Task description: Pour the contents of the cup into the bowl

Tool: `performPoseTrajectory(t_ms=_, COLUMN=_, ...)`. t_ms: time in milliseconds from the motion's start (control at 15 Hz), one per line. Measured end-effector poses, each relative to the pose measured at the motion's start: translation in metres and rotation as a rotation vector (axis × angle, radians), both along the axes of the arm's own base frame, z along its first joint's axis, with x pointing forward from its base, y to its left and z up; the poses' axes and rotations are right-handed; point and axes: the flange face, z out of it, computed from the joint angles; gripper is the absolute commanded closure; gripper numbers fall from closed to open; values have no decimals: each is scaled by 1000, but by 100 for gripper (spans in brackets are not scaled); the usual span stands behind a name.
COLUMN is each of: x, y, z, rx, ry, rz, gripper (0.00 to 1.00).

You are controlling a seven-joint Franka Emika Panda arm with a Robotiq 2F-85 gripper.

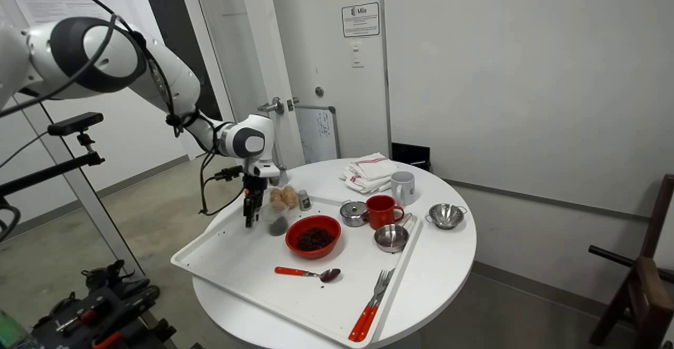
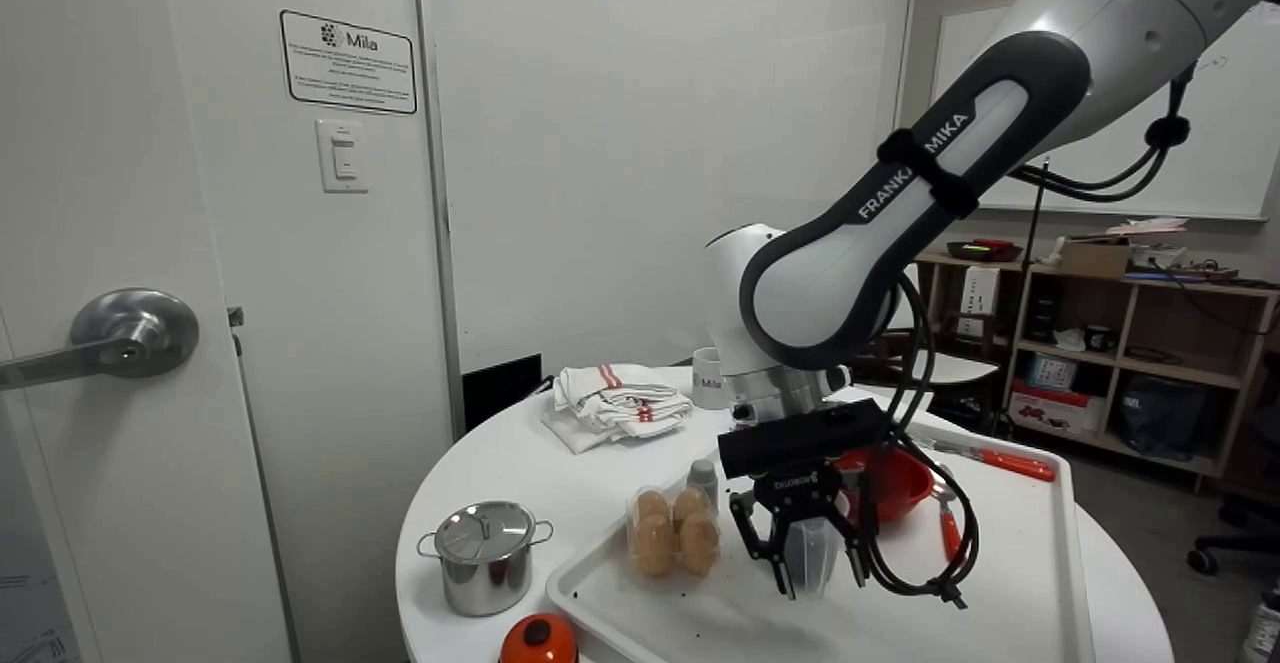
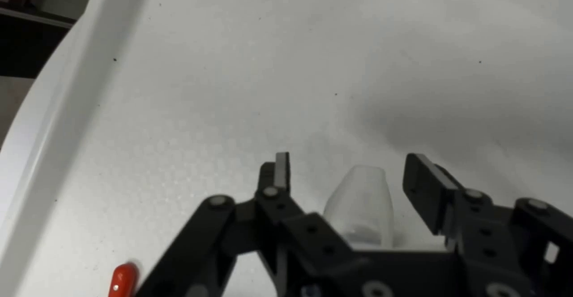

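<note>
The small cup (image 1: 278,225) looks clear, with a dark grey lower part, and stands on the white tray. It also shows in an exterior view (image 2: 812,555), partly behind the fingers, and in the wrist view (image 3: 360,207). The wide red bowl (image 1: 316,254) stands beside it, holding dark bits. In an exterior view the bowl (image 2: 905,488) is partly hidden by the arm and cables; it is out of the wrist view. My gripper (image 1: 253,220) is open and points down beside the cup. In the wrist view the cup shows between the open fingers (image 3: 347,165), touching neither.
On the tray (image 1: 226,265) are a spoon (image 1: 305,272), fork and knife (image 1: 371,307), eggs (image 1: 284,197), a grey shaker (image 1: 304,200), a lidded pot (image 1: 354,214), red mug (image 1: 380,212) and steel dish (image 1: 392,239). A tall pot (image 2: 487,568) stands off the tray.
</note>
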Motion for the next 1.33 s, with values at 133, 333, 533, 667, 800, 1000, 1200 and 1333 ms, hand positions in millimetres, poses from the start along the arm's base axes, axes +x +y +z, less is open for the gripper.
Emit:
performPoseTrajectory(t_ms=133, x=0, y=0, z=0, rx=2, ry=-1, rz=1, gripper=0)
performPoseTrajectory(t_ms=333, x=2, y=-2, z=3, rx=1, ry=-14, rz=15, gripper=0)
performPoseTrajectory(t_ms=533, x=5, y=-10, z=20, rx=23, ry=-65, rz=44, gripper=0)
performPoseTrajectory(t_ms=667, x=6, y=-17, z=38, rx=48, ry=-96, rz=78, gripper=0)
performPoseTrajectory(t_ms=800, x=4, y=-22, z=58, rx=84, ry=-108, rz=137, gripper=0)
performPoseTrajectory(t_ms=1000, x=0, y=-31, z=88, rx=152, ry=-119, rz=259, gripper=0)
performPoseTrajectory(t_ms=1200, x=-3, y=-43, z=112, rx=182, ry=-121, rz=355, gripper=0)
performPoseTrajectory(t_ms=1333, x=-4, y=-48, z=123, rx=182, ry=-127, rz=374, gripper=0)
